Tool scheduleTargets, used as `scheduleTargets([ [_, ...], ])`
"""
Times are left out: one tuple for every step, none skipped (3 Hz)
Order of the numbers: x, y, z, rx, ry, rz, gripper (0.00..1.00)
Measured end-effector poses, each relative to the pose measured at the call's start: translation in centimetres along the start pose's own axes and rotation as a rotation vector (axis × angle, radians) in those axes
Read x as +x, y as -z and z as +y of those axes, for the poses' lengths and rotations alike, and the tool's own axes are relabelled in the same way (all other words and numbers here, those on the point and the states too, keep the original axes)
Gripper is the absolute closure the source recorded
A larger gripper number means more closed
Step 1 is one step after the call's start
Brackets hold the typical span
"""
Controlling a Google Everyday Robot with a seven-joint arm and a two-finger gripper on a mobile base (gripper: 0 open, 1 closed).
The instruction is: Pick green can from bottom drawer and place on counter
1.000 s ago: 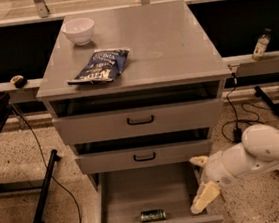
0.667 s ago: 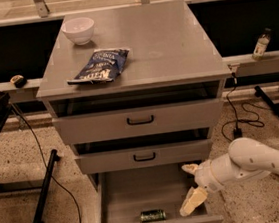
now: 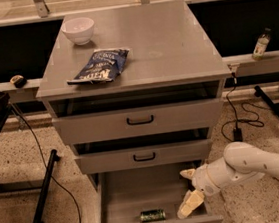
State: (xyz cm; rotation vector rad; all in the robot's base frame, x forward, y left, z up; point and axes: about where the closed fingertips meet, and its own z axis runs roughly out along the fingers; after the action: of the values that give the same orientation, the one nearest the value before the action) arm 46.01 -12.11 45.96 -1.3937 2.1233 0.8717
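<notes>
Three drawers in the stack, and only the bottom drawer (image 3: pixel 138 189) stands open, so its floor is reachable from above. The green can (image 3: pixel 152 215) lies on its side inside that drawer, hard against the front wall at about mid-width, long axis running along the wall. The gripper (image 3: pixel 187 192) is down in the drawer's right half, beside the can and apart from it, no contact. Jaws are spread wide with nothing between them, one toward the drawer's back and the other near its front wall. My read: that spread is set across the can's body, but a sideways slide toward the drawer's middle would bring the near jaw into the can's end. The arm (image 3: pixel 256 163) comes in from outside the drawer's right wall, low, probably to clear the two upper drawers (image 3: pixel 144 156) overhanging the drawer's rear. Risk: the can is round and loose, so a nudge could roll it, and the front wall leaves little room for the near jaw. The counter (image 3: pixel 171 39), high above the drawer, is bare over the drawer's right side. The chip bag (image 3: pixel 99 66) and bowl (image 3: pixel 78 30) sit over its left, so the right side looks like the drop spot.
</notes>
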Motion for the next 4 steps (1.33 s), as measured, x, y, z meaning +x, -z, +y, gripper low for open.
scheduleTargets([
  [0.7, -3.8, -1.4, -0.077, -0.014, -0.003, 0.0],
  [3.0, -9.7, -2.7, -0.146, -0.05, 0.008, 0.0],
  [3.2, -9.8, -2.5, -0.149, -0.053, 0.007, 0.0],
  [2.6, -12.0, -3.4, -0.158, 0.022, -0.045, 0.0],
])
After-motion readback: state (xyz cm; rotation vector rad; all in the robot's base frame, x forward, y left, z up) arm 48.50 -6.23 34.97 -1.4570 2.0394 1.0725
